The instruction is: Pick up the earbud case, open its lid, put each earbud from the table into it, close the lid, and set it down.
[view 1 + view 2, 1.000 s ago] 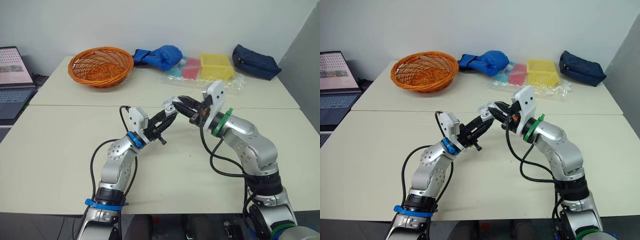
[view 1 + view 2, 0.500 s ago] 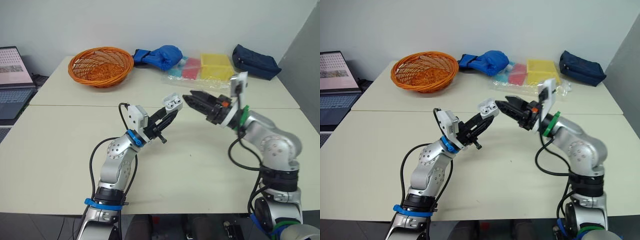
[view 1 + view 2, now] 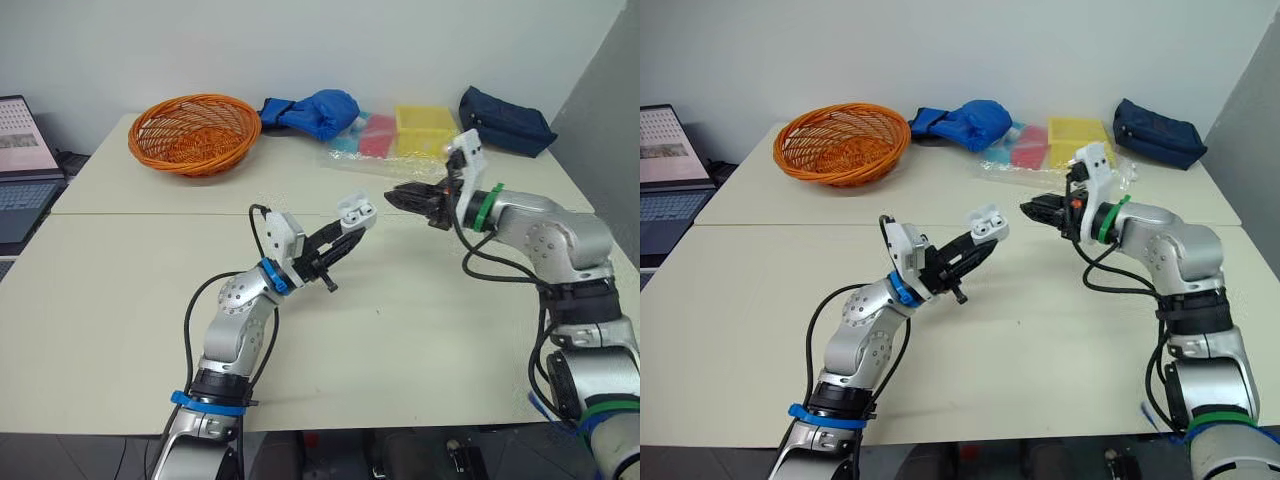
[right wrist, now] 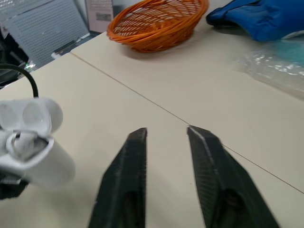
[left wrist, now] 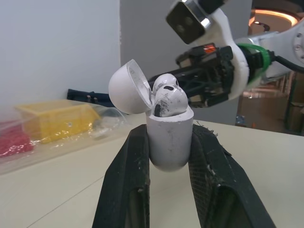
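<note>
- Left tool is closed on earbud case, which is held above worktop.
- Case lid is swung open; earbuds are seated inside.
- Right tool is held parted, empty, near case.

Right claw is backing off from the earbud case. At 1.0 s ago its fingertips sit at the open lid, at 0.5 s ago just beside it, and now they are well apart from it, toward the robot's right, fingers spread with nothing between. The right forearm swings outward and now lies roughly level above the desk. The case mouth is no longer covered, and earbuds show seated inside.
</note>
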You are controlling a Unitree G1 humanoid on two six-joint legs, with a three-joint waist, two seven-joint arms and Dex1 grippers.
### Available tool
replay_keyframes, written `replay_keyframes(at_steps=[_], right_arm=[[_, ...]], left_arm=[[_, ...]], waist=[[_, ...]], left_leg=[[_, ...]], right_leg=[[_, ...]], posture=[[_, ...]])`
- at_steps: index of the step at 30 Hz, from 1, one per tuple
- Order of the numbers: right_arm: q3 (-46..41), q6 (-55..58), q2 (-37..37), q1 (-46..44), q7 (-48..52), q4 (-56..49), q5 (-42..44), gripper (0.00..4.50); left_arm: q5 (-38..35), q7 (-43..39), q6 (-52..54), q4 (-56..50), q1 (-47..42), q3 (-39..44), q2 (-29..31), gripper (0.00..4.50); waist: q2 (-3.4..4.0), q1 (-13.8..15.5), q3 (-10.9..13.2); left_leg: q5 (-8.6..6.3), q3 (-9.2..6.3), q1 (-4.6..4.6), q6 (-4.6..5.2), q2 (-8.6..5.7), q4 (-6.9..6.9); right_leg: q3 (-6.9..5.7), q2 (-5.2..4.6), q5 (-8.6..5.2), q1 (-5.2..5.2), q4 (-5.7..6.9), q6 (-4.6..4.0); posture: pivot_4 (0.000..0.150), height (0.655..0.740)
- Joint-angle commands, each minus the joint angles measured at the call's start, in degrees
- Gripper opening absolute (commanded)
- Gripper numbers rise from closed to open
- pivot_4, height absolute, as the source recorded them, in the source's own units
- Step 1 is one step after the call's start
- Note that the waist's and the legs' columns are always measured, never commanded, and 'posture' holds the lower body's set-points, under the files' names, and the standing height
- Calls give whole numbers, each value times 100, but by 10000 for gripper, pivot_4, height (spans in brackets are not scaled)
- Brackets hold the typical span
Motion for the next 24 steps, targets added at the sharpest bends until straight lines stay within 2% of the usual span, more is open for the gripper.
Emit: replay_keyframes(at_steps=[1, 5, 11, 19, 24], right_arm=[[48, -161, 97, -233, 241, 108, -166, 432], [70, 15, 201, -418, 594, 146, -111, 432], [311, 540, -11, -525, 1363, -350, 61, 432], [154, 910, -194, -284, 1479, -1072, 245, 432], [190, 536, -111, 67, 1044, -1595, -32, 432]], left_arm=[[44, -203, -271, -163, 47, -67, 69, 7338], [9, -175, -277, -98, 83, -3, 54, 7338], [48, -205, -351, -34, 112, 4, 79, 7338], [80, -183, -412, 97, 63, 13, 74, 7338], [92, -128, -431, 142, 28, 1, 36, 7338]], waist=[[0, 12, 0], [1, 15, 1], [1, 18, 1], [1, 21, 1], [1, 21, 1]], left_leg=[[0, 0, -1, 0, 0, 0], [0, 0, -9, 0, -3, 7], [0, -8, -9, 0, 0, 8], [0, -7, -9, 0, -1, 9], [0, -8, -9, 0, -1, 9]], right_leg=[[0, 0, 0, 0, 0, 0], [-1, -7, 1, 0, -3, 1], [-10, -6, 1, 0, -2, 0], [-9, -7, 1, 0, -1, 0], [-9, -7, 1, 0, 0, 0]], posture=[[1500, 7400], [1500, 7400], [1500, 7400], [1500, 7400], [1500, 7400]])
